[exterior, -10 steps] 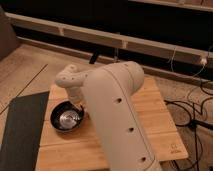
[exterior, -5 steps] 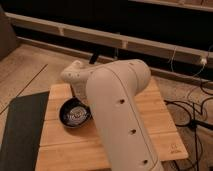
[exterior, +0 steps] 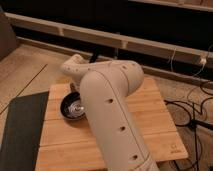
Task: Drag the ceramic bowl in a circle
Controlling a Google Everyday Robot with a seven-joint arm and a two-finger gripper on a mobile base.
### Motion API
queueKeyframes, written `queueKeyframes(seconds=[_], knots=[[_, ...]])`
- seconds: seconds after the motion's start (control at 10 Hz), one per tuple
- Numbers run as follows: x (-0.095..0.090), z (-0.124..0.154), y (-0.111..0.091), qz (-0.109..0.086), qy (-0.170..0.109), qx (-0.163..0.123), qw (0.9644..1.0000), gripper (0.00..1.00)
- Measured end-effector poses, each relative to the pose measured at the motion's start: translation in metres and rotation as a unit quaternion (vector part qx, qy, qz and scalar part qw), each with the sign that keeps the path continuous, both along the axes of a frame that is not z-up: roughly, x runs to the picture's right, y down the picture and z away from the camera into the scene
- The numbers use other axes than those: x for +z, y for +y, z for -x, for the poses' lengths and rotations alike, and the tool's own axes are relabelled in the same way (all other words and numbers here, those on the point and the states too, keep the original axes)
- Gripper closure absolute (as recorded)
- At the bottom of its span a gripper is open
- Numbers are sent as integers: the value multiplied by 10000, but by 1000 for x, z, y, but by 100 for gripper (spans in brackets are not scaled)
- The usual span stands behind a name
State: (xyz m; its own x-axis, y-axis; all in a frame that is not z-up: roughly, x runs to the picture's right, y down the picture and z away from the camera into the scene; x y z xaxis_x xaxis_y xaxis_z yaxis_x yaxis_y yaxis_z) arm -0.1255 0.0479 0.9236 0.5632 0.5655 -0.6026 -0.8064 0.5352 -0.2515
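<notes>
1. Camera view: a thick white robot arm [exterior: 112, 115] rises from the lower middle of the frame, bends at a rounded joint near the centre and reaches toward the upper left.
2. Its wrist [exterior: 74, 67] points down over a pale wooden board [exterior: 150, 115], which fills the middle of the frame.
3. The gripper sits below that wrist, hidden behind the arm, right at the upper right edge of the ceramic bowl [exterior: 73, 106]. Its jaws are clenched; whether they pinch the rim cannot be told.
4. The ceramic bowl is upright just above the left part of the board, glossy black with pale ring-like marks inside (its right side is covered by the arm).
5. A dark mat [exterior: 22, 130] lies along the board's left edge, in the lower left of the frame.
6. Black cables [exterior: 192, 107] trail over the floor on the right, and a small white plug [exterior: 202, 61] hangs near the upper right.
7. A small printed mark [exterior: 173, 148] sits at the board's lower right corner.
</notes>
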Motion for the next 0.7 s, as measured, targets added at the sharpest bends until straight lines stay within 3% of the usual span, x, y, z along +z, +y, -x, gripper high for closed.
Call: queueKeyframes(seconds=[0.2,0.4,0.7], knots=[[3,28,0,-10,-313,-244,9992,100],[-8,58,11,-17,-621,-487,9969,100],[-32,55,49,98,-634,-534,9965,100]])
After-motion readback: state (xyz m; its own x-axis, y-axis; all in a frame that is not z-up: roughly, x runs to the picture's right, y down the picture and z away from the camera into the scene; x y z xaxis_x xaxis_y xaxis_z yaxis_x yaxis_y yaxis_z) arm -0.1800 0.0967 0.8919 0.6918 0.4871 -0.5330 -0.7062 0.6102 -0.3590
